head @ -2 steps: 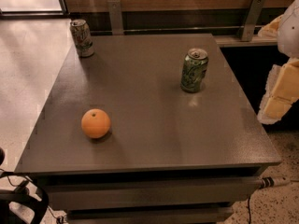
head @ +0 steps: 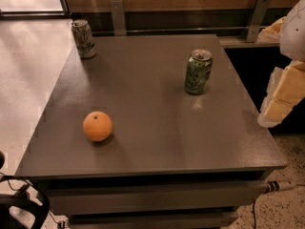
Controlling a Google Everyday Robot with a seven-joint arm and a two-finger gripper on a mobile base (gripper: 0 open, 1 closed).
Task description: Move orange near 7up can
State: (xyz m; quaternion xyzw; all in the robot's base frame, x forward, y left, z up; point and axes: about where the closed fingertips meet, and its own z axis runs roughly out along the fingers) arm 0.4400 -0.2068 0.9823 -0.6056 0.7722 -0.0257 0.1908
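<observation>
The round, smooth orange fruit [head: 97, 126] lies on the flat dark grey table top [head: 143, 89], in the front left part, not far from the left edge, and nothing touches it. The pale silvery drinks can with dark greenish print, the 7up can [head: 83, 38], stands upright at the far left corner of the same table, well apart from the orange. A bright green drinks can [head: 198, 72] stands upright to the right of the middle, toward the back. The white and pale yellow gripper [head: 283, 97] is at the right border of the view, beside the right edge of the table and far from the orange; it holds nothing, and its fingers are apart. The floor [head: 28, 80] at the left of the table is pale.
</observation>
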